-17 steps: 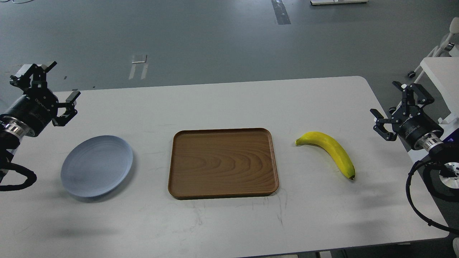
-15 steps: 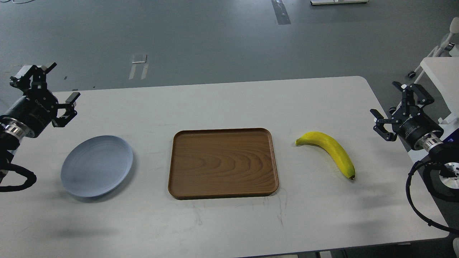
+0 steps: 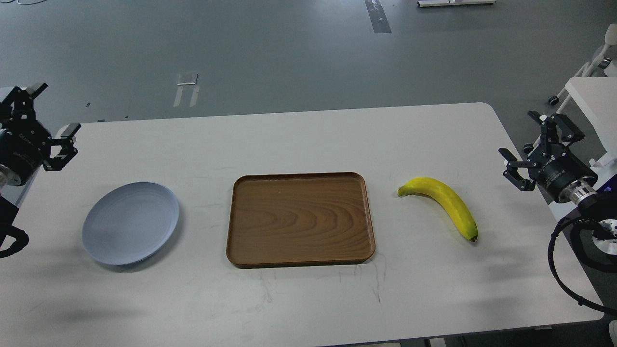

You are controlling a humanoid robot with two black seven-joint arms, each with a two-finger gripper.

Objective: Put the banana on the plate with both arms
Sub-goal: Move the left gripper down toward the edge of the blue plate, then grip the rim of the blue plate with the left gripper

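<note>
A white bench [image 3: 299, 140] holds three things in a row. The banana [image 3: 446, 203] lies on the right side, touching nothing. A brown tray [image 3: 300, 219] sits in the middle. The plate [image 3: 130, 222] rests on the left, bare. The left end effector [image 3: 42, 119] hovers at the far left edge, fingers spread and released. The right end effector [image 3: 523, 140] hangs right of the banana, also spread, grasping nothing.

Plate [image 3: 130, 223] left of tray [image 3: 300, 219], banana [image 3: 444, 204] right, all on table [image 3: 308, 308].
</note>
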